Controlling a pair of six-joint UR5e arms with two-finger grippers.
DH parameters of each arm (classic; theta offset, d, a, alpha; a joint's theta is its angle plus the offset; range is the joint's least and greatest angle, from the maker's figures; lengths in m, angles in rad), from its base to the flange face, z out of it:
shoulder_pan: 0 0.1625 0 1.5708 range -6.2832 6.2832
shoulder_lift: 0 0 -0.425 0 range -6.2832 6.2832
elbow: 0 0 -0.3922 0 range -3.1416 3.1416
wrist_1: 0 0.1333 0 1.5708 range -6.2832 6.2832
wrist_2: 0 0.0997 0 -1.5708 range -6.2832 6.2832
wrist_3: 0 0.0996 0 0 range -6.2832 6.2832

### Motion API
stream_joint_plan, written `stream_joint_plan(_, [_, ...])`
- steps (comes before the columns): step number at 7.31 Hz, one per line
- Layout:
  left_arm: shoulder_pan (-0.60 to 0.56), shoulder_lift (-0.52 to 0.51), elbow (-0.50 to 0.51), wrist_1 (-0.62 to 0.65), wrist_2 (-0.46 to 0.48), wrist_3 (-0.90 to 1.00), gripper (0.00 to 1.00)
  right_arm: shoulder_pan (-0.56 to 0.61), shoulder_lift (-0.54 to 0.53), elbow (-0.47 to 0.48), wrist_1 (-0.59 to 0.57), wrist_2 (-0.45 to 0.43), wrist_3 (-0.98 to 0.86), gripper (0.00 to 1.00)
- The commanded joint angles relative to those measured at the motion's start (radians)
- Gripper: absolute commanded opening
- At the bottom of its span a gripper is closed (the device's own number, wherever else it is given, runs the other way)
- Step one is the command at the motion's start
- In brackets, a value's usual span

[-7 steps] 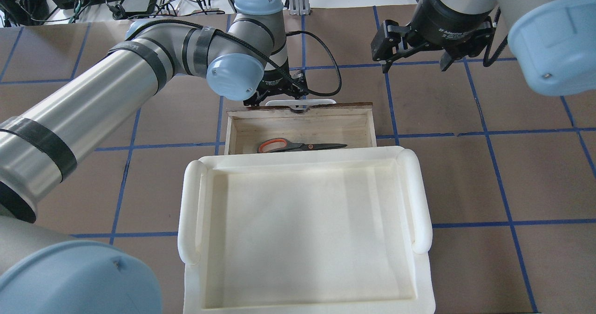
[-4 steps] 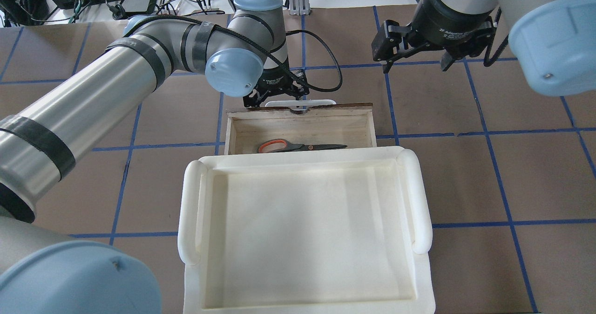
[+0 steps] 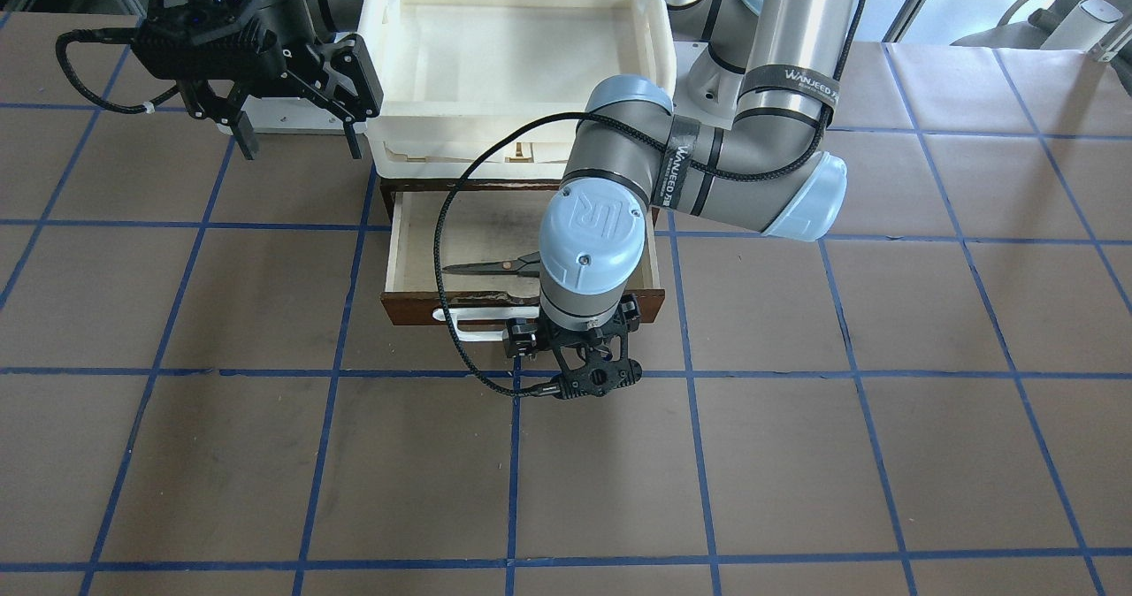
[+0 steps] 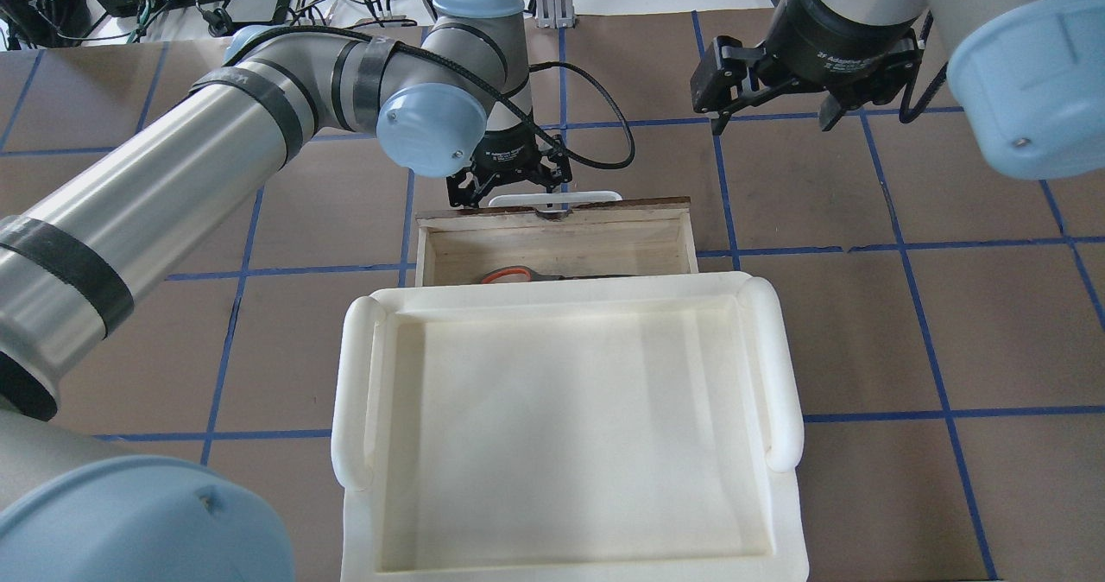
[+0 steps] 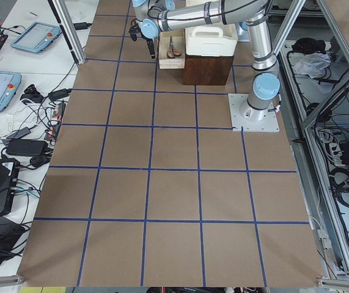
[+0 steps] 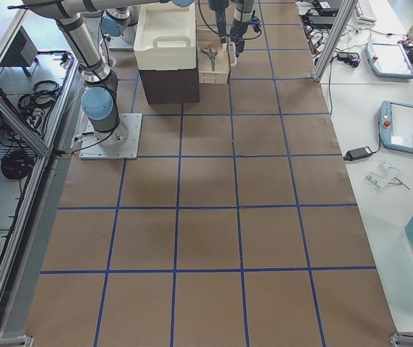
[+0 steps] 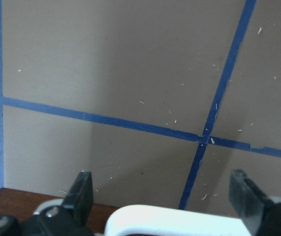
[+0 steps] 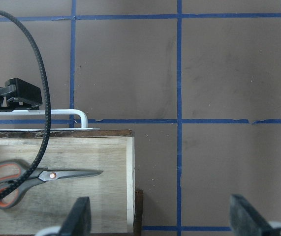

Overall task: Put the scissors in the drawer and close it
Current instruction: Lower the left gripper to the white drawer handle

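Your left gripper [image 7: 162, 194] sits at the front of the dark brown wooden drawer with the pale plywood inside [image 4: 604, 249]. Its 2 fingers are spread wide. The white bar handle [image 7: 174, 221] lies between them and is not clamped.

The drawer stands part-way out of the small brown cabinet [image 5: 208, 70]. The small scissors with grey handles, orange-red loop linings and dark blades [image 8: 42, 176] lie flat on the drawer floor. Their blades point toward the robot's right. In the overhead view the far rim of the cream-white plastic tray [image 4: 777, 366], which sits on top of the cabinet, hides most of them. Only an orange loop and a thin strip of the dark blades show there.

A black cable [image 3: 442, 251] from the left wrist loops over the drawer's open part.

Your right gripper [image 4: 770, 120] hangs above the brown paper table with the blue tape grid [image 4: 863, 332]. It is off to the drawer's right and apart from it, with its 2 fingers wide apart and nothing between them.
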Motion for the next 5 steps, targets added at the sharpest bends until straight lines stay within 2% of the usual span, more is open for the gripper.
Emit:
stream_joint_plan(1, [0.0,0.005,0.0,-0.012,-0.013,-0.011,1.0,-0.001,0.0,0.0,0.0,-0.002,0.0,1.0])
stream_joint_plan(5, [-0.002,0.029,0.002,-0.061,-0.026,-0.028,1.0,0.001,0.0,0.0,0.0,-0.002,0.0,1.0])
